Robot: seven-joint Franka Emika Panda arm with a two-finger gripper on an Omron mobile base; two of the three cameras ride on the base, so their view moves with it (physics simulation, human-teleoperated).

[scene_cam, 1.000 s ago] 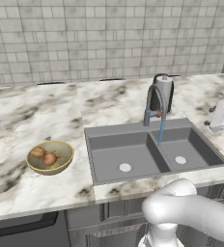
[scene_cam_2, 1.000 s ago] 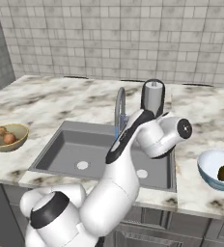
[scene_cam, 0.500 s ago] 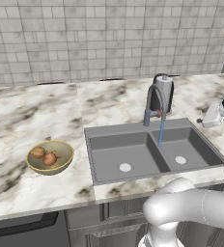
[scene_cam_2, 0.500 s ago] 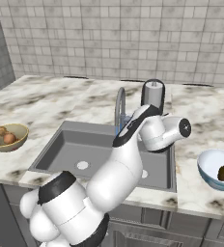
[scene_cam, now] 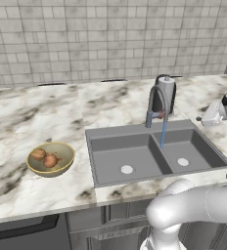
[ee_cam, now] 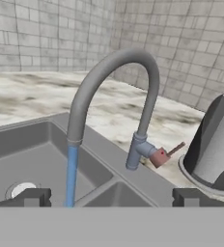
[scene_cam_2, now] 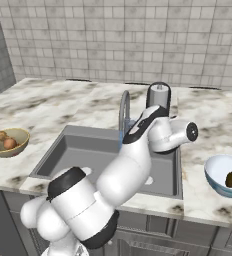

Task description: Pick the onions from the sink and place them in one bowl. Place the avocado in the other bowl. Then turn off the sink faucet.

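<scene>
faucet step | gripper wide open, holding nothing | nudge reddish handle on sink faucet gently, water running

1. We see open air between the gripper, its jaws spread wide, and the faucet.
2. A blue water stream falls from the spout into the sink, crossing the path low down.
3. A grey canister stands just beside the faucet's reddish handle, crowding that side.
4. Both basins lie bare except for their drains.
5. The counter between sink and yellow bowl is open.
</scene>
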